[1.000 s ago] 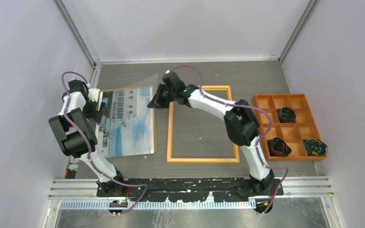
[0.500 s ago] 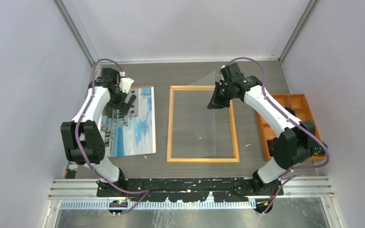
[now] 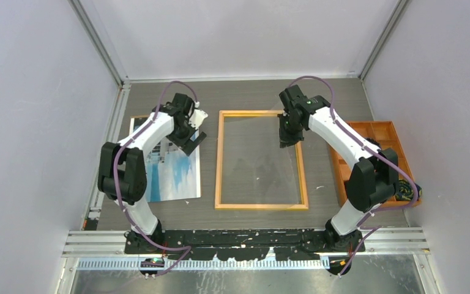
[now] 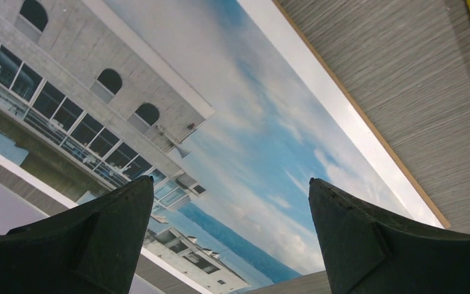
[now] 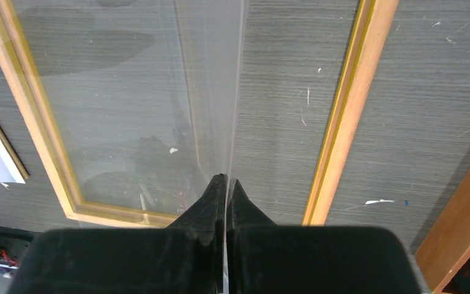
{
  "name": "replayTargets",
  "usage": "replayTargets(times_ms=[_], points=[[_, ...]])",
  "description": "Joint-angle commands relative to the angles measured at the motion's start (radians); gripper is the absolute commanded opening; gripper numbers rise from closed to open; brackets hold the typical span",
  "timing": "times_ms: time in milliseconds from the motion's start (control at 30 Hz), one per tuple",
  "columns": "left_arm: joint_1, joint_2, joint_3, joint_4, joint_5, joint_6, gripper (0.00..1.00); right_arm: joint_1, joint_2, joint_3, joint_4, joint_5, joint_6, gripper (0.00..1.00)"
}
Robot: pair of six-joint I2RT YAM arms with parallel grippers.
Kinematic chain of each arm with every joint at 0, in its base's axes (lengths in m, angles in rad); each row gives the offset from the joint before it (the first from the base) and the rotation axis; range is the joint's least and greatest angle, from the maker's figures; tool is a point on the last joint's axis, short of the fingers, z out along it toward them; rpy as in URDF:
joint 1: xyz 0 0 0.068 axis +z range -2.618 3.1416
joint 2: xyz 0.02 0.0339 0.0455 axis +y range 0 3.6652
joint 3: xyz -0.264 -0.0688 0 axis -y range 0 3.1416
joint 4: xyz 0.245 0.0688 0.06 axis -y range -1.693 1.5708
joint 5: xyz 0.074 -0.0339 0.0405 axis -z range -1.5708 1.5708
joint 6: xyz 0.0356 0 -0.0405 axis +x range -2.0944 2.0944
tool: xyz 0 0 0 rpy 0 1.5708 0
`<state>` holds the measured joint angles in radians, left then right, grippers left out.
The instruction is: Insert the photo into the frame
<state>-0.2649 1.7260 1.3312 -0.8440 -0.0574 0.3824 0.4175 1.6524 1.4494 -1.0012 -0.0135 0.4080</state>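
The frame (image 3: 261,206) lies flat on the table (image 3: 251,101) in front of the arms, tan back up, with a strip of yellow showing along its inner edge in the right wrist view. Just left of it, apart from it, the photo (image 3: 171,174) lies picture side up on a brown board (image 4: 367,120). At the photo's far right corner hangs the left gripper (image 3: 191,139), its fingers (image 4: 107,245) spread wide with nothing between them. Over the far right part of the frame's opening, the right gripper (image 3: 286,139) has its fingers pressed together on the edge of a clear sheet (image 5: 208,92), which slants down into the opening. An orange tray (image 3: 384,131) sits right of the frame, partly hidden by the right arm.
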Motion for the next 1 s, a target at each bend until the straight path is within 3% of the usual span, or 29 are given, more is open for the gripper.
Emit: replayTargets(times_ms=[0, 433, 967], points=[[-0.028, 0.021, 0.034, 0.043, -0.021, -0.031, 1.0, 0.002, -0.018, 0.013, 0.041, 0.072, -0.082, 0.01], [-0.049, 0.053, 0.013, 0.056, -0.013, -0.037, 1.0, -0.007, -0.098, -0.093, 0.254, 0.05, -0.096, 0.01], [-0.061, 0.043, -0.024, 0.088, -0.054, -0.011, 1.0, -0.094, -0.081, -0.149, 0.33, -0.106, -0.018, 0.01]])
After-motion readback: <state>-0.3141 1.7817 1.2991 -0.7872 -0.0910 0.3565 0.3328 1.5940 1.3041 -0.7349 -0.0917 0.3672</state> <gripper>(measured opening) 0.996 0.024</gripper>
